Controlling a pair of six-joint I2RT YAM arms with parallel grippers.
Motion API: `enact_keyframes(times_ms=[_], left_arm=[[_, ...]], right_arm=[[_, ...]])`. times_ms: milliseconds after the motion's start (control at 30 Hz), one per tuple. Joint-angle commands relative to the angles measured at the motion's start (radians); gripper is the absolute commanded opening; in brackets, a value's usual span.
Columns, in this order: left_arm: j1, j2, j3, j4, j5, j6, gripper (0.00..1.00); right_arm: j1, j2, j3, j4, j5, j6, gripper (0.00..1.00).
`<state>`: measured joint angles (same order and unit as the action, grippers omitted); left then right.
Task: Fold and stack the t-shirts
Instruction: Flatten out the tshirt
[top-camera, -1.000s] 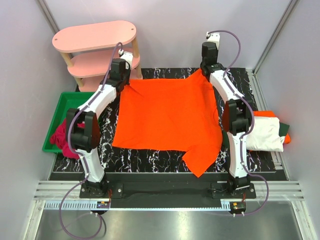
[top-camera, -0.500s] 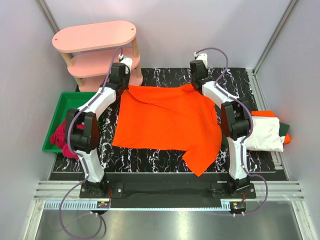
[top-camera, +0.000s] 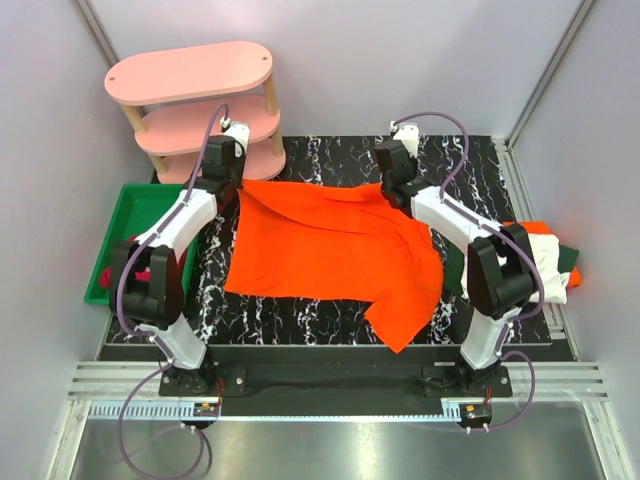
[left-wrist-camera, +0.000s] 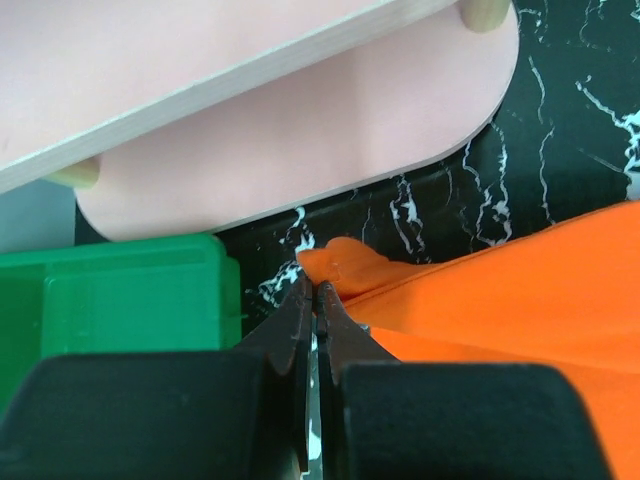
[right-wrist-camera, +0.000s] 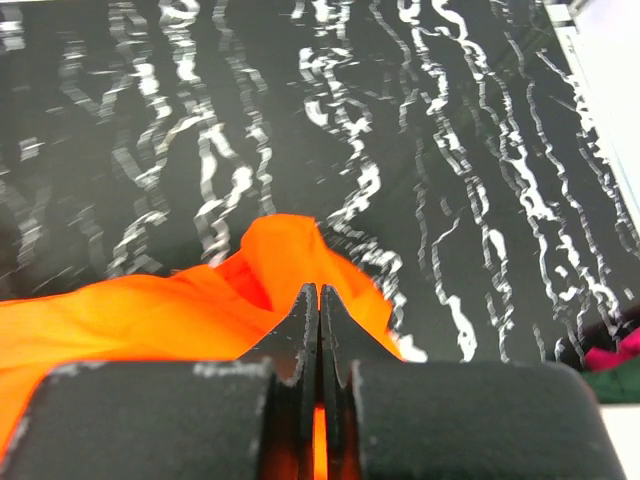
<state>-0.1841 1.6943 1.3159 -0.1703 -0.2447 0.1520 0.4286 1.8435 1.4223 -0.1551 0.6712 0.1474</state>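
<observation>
A large bright orange t-shirt (top-camera: 330, 250) lies spread on the black marbled table, its far edge lifted and drawn toward me. My left gripper (top-camera: 236, 186) is shut on the shirt's far left corner (left-wrist-camera: 335, 262), lifted next to the pink shelf. My right gripper (top-camera: 397, 192) is shut on the far right corner (right-wrist-camera: 285, 250), just above the table. A stack of folded shirts, white (top-camera: 545, 268) on top with orange (top-camera: 538, 228) and dark green (top-camera: 570, 258) showing under it, lies at the right edge behind my right arm.
A pink three-tier shelf (top-camera: 190, 75) stands at the back left, right by my left gripper. A green bin (top-camera: 140, 205) with a magenta cloth (top-camera: 112, 275) sits at the left edge. Grey walls close in on both sides.
Both grippers have pulled the shirt's far edge toward the near side. The right gripper has also moved left.
</observation>
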Motion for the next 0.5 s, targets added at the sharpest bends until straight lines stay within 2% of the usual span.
enact_keyframes(times_ms=[0,300,467], left_arm=[[0.009,-0.073,-0.05,0.045,-0.03,0.014,0.0],[0.009,-0.101,-0.113,0.038,-0.034,0.029,0.0],[0.009,-0.075,-0.093,0.032,-0.039,0.031,0.0]], right_arm=[[0.047,-0.084,-0.055,-0.03,0.059,0.086,0.0],[0.075,-0.133,-0.175,-0.07,0.079,0.167,0.0],[0.061,-0.077,-0.122,-0.066,0.105,0.121,0.0]])
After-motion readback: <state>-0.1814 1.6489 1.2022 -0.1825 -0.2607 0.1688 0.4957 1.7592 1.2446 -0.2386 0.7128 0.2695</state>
